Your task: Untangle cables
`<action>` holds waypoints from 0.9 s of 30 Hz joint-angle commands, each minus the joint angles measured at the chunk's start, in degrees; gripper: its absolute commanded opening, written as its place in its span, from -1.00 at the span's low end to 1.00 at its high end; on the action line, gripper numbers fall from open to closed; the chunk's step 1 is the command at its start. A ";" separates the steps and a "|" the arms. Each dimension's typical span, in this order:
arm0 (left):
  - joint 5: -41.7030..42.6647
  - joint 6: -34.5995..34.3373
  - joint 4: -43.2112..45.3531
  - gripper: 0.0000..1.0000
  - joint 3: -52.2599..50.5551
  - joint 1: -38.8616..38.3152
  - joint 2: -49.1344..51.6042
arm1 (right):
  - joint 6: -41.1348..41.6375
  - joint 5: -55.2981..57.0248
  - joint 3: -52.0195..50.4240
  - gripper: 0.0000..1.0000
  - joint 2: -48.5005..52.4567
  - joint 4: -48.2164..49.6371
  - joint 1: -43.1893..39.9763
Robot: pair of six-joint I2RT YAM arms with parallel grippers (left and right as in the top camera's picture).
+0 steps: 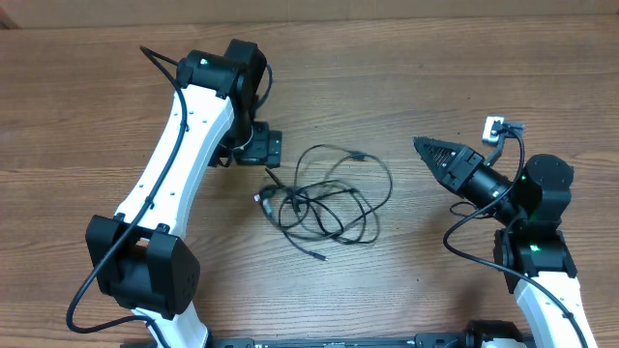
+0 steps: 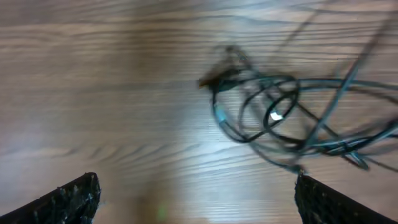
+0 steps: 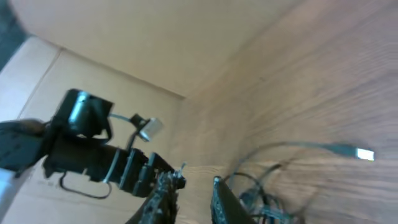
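- Left arm [image 1: 179, 145] reaches up the table [image 1: 435, 58], wrist bent down. Left claw [image 1: 263, 150] sits at 10 o'clock of the cables [image 1: 329, 198], just beside them.
- Left claw jaws are spread wide and hold nothing.
- Right arm [image 1: 537, 193] is folded low, with the right claw [image 1: 423, 146] pointing toward 10 o'clock. It sits at 2 o'clock of the cables, apart from them.
- Right claw is cracked open a little and empty.
- Cables lie in a looped bunch at table centre.

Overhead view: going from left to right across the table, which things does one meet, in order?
left hand → cables → right hand
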 commanded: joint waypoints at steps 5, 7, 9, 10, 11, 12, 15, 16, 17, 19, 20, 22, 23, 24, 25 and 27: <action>6.51 2.25 1.05 1.00 0.39 0.31 0.72 | -0.07 2.12 0.83 -0.35 1.51 -4.00 -0.26; 6.49 2.27 1.03 1.00 0.39 0.17 0.72 | -0.07 2.10 0.83 -0.30 2.19 -4.31 -0.26; 6.36 2.40 1.07 1.00 0.39 0.13 0.72 | -0.07 1.75 0.83 -0.22 2.95 -4.33 -0.24; 5.99 2.45 1.07 1.00 0.39 0.13 0.72 | -0.09 1.53 0.83 -0.18 3.19 -4.31 -0.24; 5.07 2.43 1.05 0.99 0.39 0.13 0.72 | -0.26 1.36 0.83 -0.13 3.52 -4.33 -0.24; 3.89 2.40 0.87 1.00 0.39 0.13 0.72 | -0.28 1.16 0.83 -0.07 3.78 -4.37 -0.24; 2.03 2.43 0.61 0.99 0.39 0.13 0.72 | -1.25 0.98 0.83 0.08 4.09 -4.85 -0.24; 1.92 2.43 0.61 0.99 0.39 0.13 0.72 | -2.10 1.01 0.83 0.17 4.09 -5.16 -0.24; 1.92 2.43 0.59 1.00 0.39 0.13 0.72 | -2.67 1.03 0.83 0.23 4.09 -5.46 -0.24; 1.92 2.49 0.48 1.00 0.39 0.13 0.72 | -3.54 1.05 0.83 0.35 4.09 -6.34 -0.24; 1.97 2.69 0.48 0.99 0.33 0.13 0.72 | -3.54 1.07 0.83 0.40 4.09 -6.86 -0.24; 1.95 2.69 0.55 0.99 -0.09 0.13 0.72 | -3.80 1.09 0.83 0.48 4.09 -7.28 -0.24; 1.92 2.69 0.74 1.00 -0.55 0.13 0.72 | -4.63 1.05 0.83 0.50 4.09 -7.28 -0.24; 1.92 2.69 1.18 1.00 -1.18 0.13 0.72 | -5.05 1.07 0.83 0.54 4.09 -7.28 -0.24; 1.92 2.69 1.99 1.00 -2.36 0.13 0.72 | -5.03 1.09 0.83 0.57 4.09 -7.37 -0.24; 1.95 2.69 3.41 1.00 -4.55 0.13 0.72 | -5.03 1.09 0.83 0.60 4.09 -7.50 -0.24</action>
